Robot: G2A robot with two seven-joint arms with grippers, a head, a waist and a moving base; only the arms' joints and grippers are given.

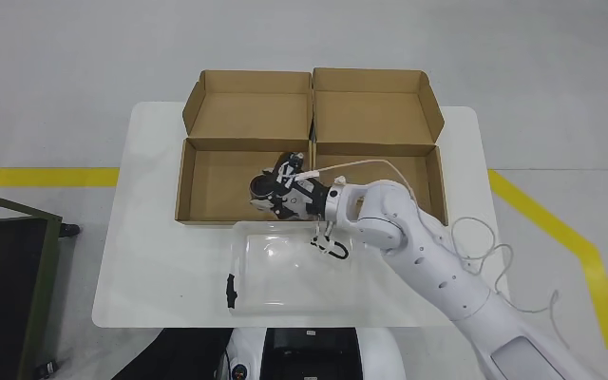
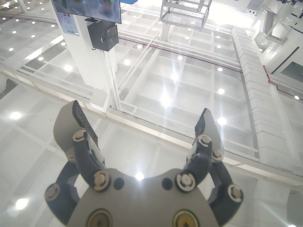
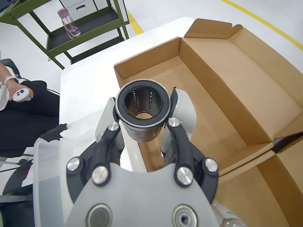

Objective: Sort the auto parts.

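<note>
Your right gripper [image 3: 143, 100] clamps a black-rimmed hollow steel cylinder [image 3: 142, 131] — an open brown cardboard box [image 3: 225, 100] lies below the jaws. Your left gripper [image 2: 140, 109] has its jaws wide apart

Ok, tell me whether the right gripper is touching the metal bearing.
Touching. The right wrist view shows the right gripper's fingers pressed against opposite sides of the bearing, with no gap, holding it over the cardboard box.

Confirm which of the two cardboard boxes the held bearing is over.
The left box, on the robot's left side of the table: the right gripper holds the bearing above its floor. The right box sits beside it, past their touching walls.
</note>
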